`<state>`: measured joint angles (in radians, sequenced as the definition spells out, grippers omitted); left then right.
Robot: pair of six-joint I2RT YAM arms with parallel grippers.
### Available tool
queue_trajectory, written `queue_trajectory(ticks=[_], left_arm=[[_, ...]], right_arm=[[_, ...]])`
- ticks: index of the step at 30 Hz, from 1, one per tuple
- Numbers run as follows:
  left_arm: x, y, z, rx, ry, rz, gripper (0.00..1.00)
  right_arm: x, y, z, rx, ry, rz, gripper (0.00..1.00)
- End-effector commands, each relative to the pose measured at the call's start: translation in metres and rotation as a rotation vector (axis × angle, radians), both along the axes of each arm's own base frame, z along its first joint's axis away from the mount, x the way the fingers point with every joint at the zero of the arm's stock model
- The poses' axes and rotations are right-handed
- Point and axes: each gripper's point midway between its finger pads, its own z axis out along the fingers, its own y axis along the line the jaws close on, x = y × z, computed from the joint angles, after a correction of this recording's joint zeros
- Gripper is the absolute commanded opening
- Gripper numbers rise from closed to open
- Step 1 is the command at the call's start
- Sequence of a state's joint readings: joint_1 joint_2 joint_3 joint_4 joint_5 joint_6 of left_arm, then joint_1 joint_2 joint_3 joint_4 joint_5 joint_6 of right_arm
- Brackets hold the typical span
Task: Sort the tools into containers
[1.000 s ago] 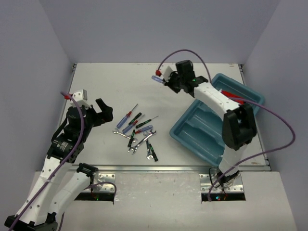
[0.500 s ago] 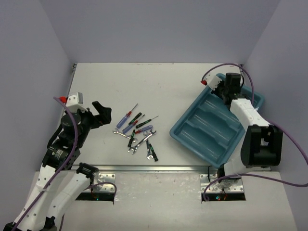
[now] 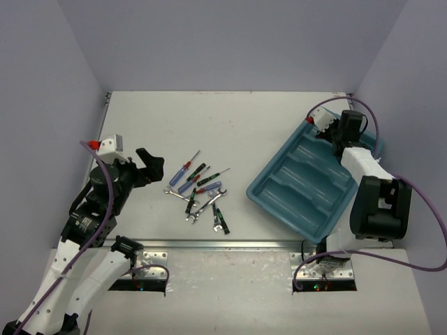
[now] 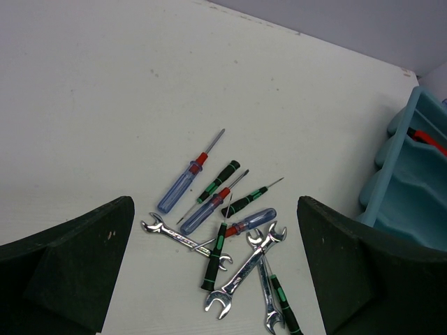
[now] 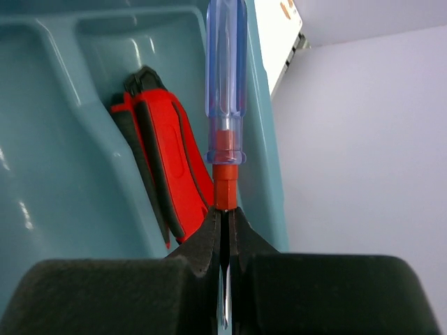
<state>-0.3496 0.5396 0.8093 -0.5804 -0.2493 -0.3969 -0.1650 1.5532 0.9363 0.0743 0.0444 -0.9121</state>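
Swinging over from mid-table, the right gripper (image 5: pixel 223 225) is clamping a blue screwdriver (image 5: pixel 225 70) above the tray (image 3: pixel 300 199), one red tool (image 5: pixel 166 157) lying inside; the pile (image 3: pixel 200 192) is waiting near the gaping left gripper (image 3: pixel 149 166)

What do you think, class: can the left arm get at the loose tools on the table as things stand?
Probably yes. On the left arm the jaws stand open facing the tools, only bare table between; the right arm is away over the tray.
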Motion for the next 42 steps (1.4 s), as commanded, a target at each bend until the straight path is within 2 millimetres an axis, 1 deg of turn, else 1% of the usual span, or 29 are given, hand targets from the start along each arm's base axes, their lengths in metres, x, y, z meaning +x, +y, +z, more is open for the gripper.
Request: queue_trajectory(ticks=[1,5,9,10,11,14,17,23,26,29,31,37,39,42], left_arm=[[0.003,-0.004,0.012,-0.005,-0.034,-0.015,1.0],[0.002,-0.004,0.014,-0.007,-0.042,-0.019,1.0],[0.001,-0.001,0.016,-0.006,-0.051,-0.006,1.0],[0.001,-0.001,0.016,-0.005,-0.052,-0.006,1.0],[0.001,0.0,0.016,-0.004,-0.049,0.006,1.0],[0.001,0.002,0.016,-0.005,-0.047,0.018,1.0],[0.0,0.001,0.017,-0.008,-0.051,0.009,1.0],[-0.004,0.004,0.023,-0.02,-0.079,0.017,1.0],[-0.007,0.005,0.026,-0.024,-0.09,0.018,1.0],[-0.007,0.001,0.026,-0.025,-0.091,-0.001,1.0],[-0.008,0.0,0.026,-0.025,-0.09,-0.007,1.0],[-0.011,0.006,0.026,-0.026,-0.088,0.029,1.0],[-0.01,0.006,0.025,-0.028,-0.083,0.034,1.0],[-0.008,0.004,0.024,-0.023,-0.077,0.026,1.0]], right_arm=[[0.005,0.015,0.038,0.096,-0.133,0.025,0.0],[-0.008,0.024,0.022,0.138,-0.081,0.04,0.0],[-0.021,0.031,0.019,0.2,-0.083,0.031,0.0],[-0.024,0.033,0.013,0.208,-0.073,0.029,0.0],[-0.026,0.033,0.017,0.212,-0.089,0.029,0.0],[-0.036,0.033,0.013,0.208,-0.087,0.017,0.0],[-0.046,0.029,0.001,0.193,-0.064,-0.006,0.0],[-0.066,0.04,-0.027,0.212,-0.011,0.03,0.0],[-0.071,0.042,-0.027,0.213,-0.025,0.036,0.0],[-0.074,0.043,-0.025,0.207,-0.015,0.047,0.0],[-0.076,0.044,-0.029,0.21,0.01,0.053,0.0],[-0.077,0.047,-0.03,0.23,0.063,0.056,0.08],[-0.08,0.046,-0.034,0.228,0.092,0.049,0.14],[-0.078,0.045,-0.031,0.228,0.078,0.043,0.27]])
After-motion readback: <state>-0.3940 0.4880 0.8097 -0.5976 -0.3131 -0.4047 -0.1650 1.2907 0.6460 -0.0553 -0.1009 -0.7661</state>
